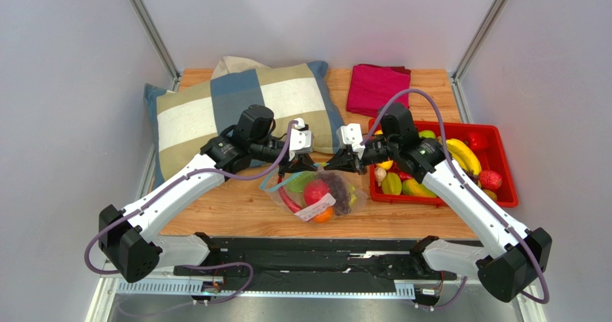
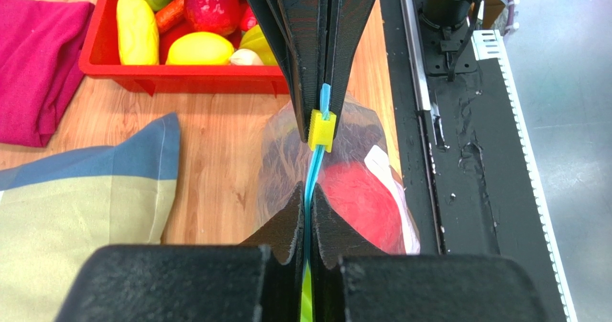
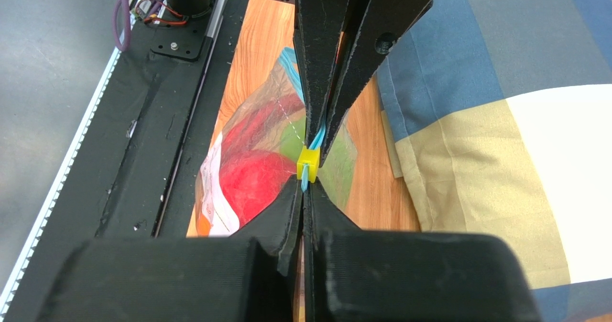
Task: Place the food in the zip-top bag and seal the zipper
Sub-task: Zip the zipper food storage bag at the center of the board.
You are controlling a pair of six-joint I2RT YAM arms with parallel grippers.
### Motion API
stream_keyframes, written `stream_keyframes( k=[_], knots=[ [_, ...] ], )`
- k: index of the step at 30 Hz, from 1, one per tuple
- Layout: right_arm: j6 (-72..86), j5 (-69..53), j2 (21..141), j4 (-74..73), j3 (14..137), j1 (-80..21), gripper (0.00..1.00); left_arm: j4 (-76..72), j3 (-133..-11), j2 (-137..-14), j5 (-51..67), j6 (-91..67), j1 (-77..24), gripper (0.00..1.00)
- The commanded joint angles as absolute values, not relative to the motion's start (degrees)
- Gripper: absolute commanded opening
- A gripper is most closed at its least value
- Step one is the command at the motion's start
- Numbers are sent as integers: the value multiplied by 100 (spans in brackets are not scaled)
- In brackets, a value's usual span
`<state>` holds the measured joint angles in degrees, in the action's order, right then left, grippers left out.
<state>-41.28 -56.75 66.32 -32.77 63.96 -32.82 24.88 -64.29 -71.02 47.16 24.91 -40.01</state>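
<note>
The clear zip-top bag (image 1: pixel 316 193) is held up by its zipper in front of the arms, holding a red apple (image 1: pixel 314 191), purple grapes (image 1: pixel 337 189) and an orange piece (image 1: pixel 323 216). Its teal-blue zipper (image 2: pixel 314 168) carries a yellow slider (image 2: pixel 321 130). My left gripper (image 1: pixel 291 165) is shut on the zipper strip (image 2: pixel 307 196). My right gripper (image 1: pixel 334 164) faces it, shut on the strip's end just behind the slider (image 3: pixel 309 164), as the right wrist view (image 3: pixel 304 191) shows. The apple shows through the bag (image 3: pixel 251 185).
A red tray (image 1: pixel 442 201) at the right holds bananas (image 1: pixel 463 155), mangoes (image 1: pixel 391 184) and other toy food. A checked pillow (image 1: pixel 237 110) lies at the back left, a magenta cloth (image 1: pixel 375 86) at the back. A black rail (image 1: pixel 316 254) runs along the near edge.
</note>
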Motion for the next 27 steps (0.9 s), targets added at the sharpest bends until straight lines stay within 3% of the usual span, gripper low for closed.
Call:
stream_keyframes(
  k=[1, 7, 11, 27],
  knots=[
    [-4377, -5713, 6592, -3376, 6539, -3287, 0, 2128, -6530, -6847, 4624, 2453, -4017, 6],
    [-4228, -5678, 6539, -3155, 6442, -3287, 0, 1539, -6565, -6724, 4535, 1899, -4060, 29],
    [-4184, -5643, 6530, -3111, 6442, -3287, 0, 1503, -6610, -6724, 4518, 2021, -4201, 34],
    [-3946, -5484, 6460, -2812, 6328, -3287, 0, 1511, -6715, -6891, 4781, 1995, -4403, 42]
  ],
)
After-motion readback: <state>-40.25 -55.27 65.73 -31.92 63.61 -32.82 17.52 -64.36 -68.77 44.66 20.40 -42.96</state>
